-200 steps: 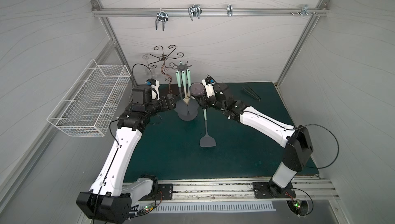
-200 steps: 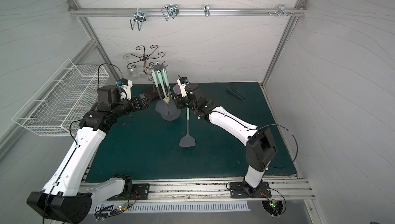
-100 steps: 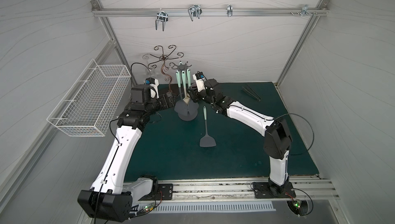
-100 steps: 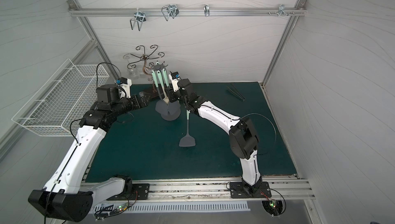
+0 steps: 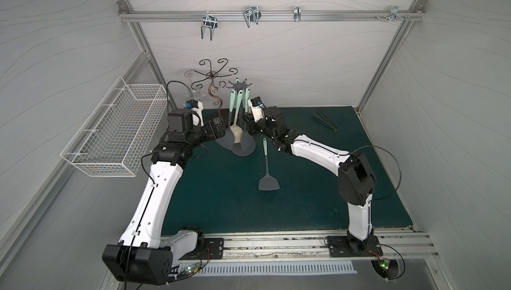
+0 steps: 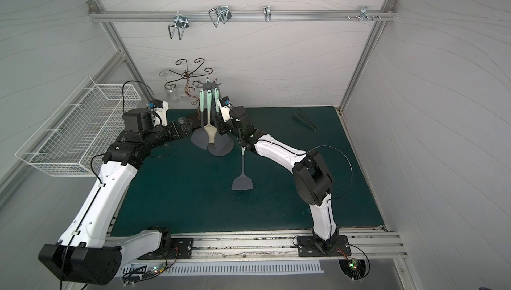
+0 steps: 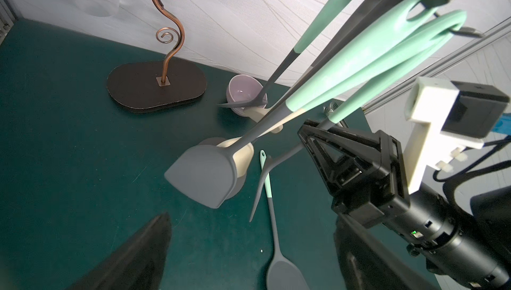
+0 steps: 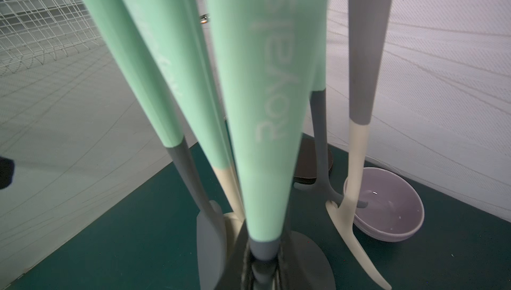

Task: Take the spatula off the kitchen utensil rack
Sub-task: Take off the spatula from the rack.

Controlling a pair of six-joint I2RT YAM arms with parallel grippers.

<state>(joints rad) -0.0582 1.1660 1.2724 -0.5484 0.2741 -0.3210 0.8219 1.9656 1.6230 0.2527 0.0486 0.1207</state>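
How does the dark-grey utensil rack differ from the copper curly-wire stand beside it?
The rack has a round base and straight pole; the wire stand has an oval base and wavy stem. The rack's prongs are short and carry utensils; the stand's arms are long curls. Both stand upright.

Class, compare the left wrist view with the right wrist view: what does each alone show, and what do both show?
Left wrist only: a loose spatula lying on the mat, and the right arm's white camera bracket. Right wrist only: the white wire basket and lettering on a mint handle. Both: the lilac bowl and the mint-handled utensil that the right gripper is shut on.
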